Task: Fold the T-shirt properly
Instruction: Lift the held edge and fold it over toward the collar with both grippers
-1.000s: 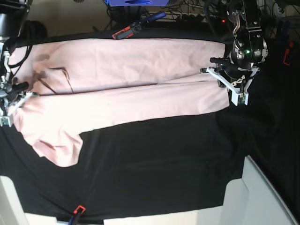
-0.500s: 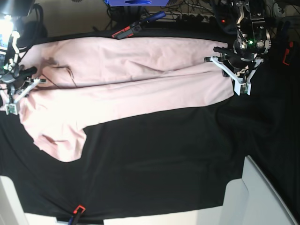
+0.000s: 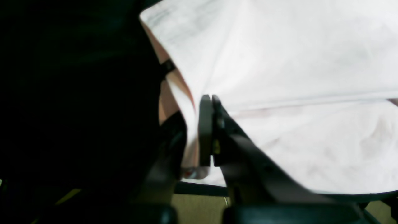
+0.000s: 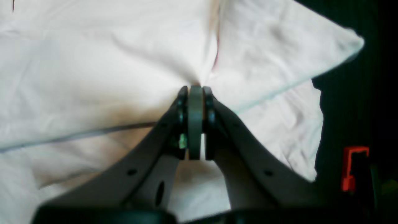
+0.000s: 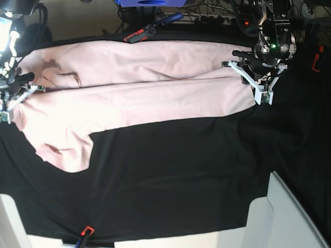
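Black table cloth (image 5: 170,181) covers most of table. Red-tipped clamp (image 5: 84,233) at near edge, red/black clamp (image 5: 138,35) w/ blue handle at far edge, red clip (image 5: 316,58) far right. Blue box (image 5: 150,2) & cables (image 5: 207,13) behind. Pale grey panel (image 5: 282,217) bottom right corner.

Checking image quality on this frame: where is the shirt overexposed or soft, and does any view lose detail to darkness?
Left wrist view: the T-shirt is blown out to near white and soft, while the left half of the frame is almost black. Right wrist view: the cloth is pale and washed out, and the right gripper is blurred. Base view: the exposure is fairer and the pink reads true, but the black table cloth shows little texture.
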`<state>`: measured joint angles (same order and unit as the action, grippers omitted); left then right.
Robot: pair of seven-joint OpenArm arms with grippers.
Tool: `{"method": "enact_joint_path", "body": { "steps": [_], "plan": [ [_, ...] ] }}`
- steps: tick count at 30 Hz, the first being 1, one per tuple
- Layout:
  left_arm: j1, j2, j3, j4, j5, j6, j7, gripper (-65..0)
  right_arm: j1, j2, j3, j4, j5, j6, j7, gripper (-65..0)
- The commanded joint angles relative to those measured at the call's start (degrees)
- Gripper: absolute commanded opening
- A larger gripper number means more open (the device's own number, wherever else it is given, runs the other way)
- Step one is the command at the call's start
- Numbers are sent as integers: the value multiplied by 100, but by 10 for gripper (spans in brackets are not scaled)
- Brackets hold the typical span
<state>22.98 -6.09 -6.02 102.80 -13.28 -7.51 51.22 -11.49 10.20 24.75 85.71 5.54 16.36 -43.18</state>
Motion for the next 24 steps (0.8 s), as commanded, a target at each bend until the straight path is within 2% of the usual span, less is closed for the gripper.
{"method": "enact_joint_path", "body": {
  "steps": [1,5,7,9,12,16,22,24],
  "plan": [
    [-26,-46,-35,124,14,34,-63,-615,54,66,43,101,22,-32,-29,-585],
    [-61,-55,-18,124,14,34,306,-415,19,75,43,339,48,-32,-337,-432],
    [-52,-55,-44,177,14,34,333,-380,-87,5,43,567,57,-32,-443,-337],
    [-17,-55,-44,309,5,34,350,-376,-139,-110,158,857,57,-32,-460,-277],
    [-8,-46,-53,458,5,34,412,-370,-201,-250,369,1262,31,-32,-531,-270],
    [18,-2,-404,792,-39,34,878,-368,-183,-233,386,1517,22,-32,-531,-270],
    [176,77,-1125,1029,-48,34,895,-368,-34,-75,386,1517,22,-14,-531,-270],
    [-52,77,-1284,915,-57,34,887,-333,-34,-66,360,1526,31,-14,-504,-270]
  ]
}}
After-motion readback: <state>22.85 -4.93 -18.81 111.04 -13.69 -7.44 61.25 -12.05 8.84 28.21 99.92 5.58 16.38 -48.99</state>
